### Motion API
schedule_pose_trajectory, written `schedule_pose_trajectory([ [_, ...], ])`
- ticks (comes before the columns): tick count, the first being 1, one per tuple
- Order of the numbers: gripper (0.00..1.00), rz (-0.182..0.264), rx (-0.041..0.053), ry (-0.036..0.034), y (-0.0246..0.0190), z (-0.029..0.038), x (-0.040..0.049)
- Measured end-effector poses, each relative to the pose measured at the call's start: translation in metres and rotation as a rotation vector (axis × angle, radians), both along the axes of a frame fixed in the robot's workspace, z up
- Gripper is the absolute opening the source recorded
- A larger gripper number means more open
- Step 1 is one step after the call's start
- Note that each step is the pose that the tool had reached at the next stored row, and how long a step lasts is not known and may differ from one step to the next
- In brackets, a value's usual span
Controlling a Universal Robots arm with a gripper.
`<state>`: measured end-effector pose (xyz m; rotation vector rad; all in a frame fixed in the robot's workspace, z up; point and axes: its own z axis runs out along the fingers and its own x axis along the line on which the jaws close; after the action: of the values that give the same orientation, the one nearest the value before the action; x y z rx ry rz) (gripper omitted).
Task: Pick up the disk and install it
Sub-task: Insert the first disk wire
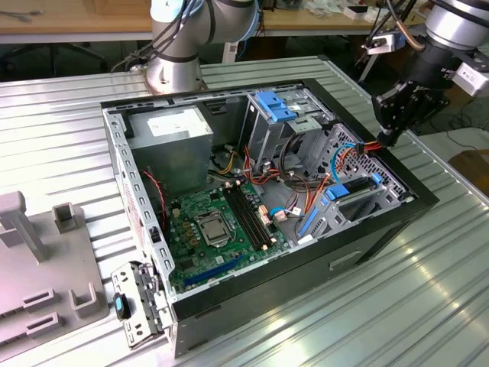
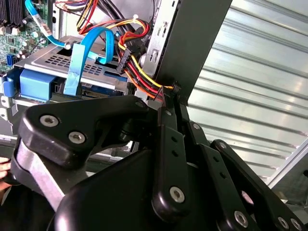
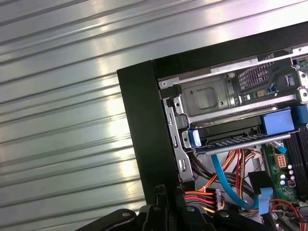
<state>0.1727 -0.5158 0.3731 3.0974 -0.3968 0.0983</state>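
Right now the pincer (image 1: 388,138) hangs at the rim of the open computer case (image 1: 416,191), on the exterior view's right, with its tip down by the corner of the case wall. In both wrist views its fingers are drawn close together, with something thin held between them. A bundle of red and yellow cables (image 2: 139,79) is gripped in the fingertips (image 2: 163,103).

The disk (image 3: 231,134) is not in the pincer. It lies flat in a slot of the metal drive cage (image 3: 207,98) inside the case, with its blue carrier rail facing out of the slot. From the exterior view it shows as a blue strip (image 1: 357,187) in the cage, near the pincer but apart from it. A light blue ribbon cable (image 2: 91,43) loops over the cage top.

Deeper in the case lies the green motherboard (image 1: 206,229), and a grey power supply box (image 1: 172,134) sits at the far side. The case itself rests on a ribbed metal bench (image 1: 428,306).
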Motion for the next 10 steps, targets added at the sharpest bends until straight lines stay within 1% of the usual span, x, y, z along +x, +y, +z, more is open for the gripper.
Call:
schedule_pose_trajectory([
  [2, 0.16, -0.032, 0.0, 0.0, 0.0, 0.0, 0.0],
  [5, 0.16, -0.069, 0.0, 0.0, 0.0, 0.0, 0.0],
  [6, 0.16, -0.09, 0.0, 0.0, 0.0, 0.0, 0.0],
  [8, 0.16, -0.111, -0.0001, 0.0, 0.0, 0.0, 0.0],
  [10, 0.16, -0.151, -0.0001, 0.0, 0.0, 0.0, 0.0],
])
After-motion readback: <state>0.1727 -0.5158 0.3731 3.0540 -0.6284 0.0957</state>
